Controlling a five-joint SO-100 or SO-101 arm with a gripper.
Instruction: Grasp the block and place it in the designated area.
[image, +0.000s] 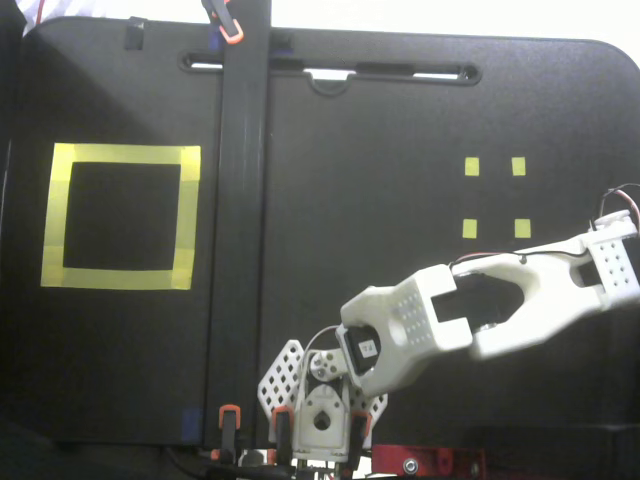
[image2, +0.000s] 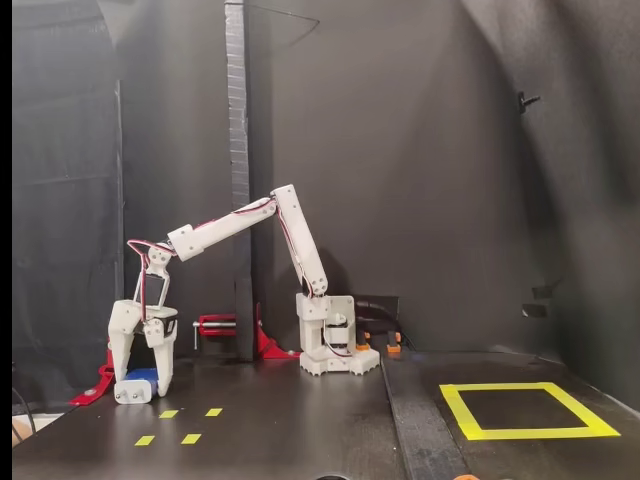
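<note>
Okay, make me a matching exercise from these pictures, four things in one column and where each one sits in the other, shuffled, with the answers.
Things
1. block
2. designated area
3. four small yellow squares
4. arm base

Places, as the side-on fixed view shows them
A. table's right end
B. far left, between the tool fingers
C. table's middle, at the back
D. front left, in front of the tool

Pairs: 1-B, 2-A, 3-D, 4-C
</note>
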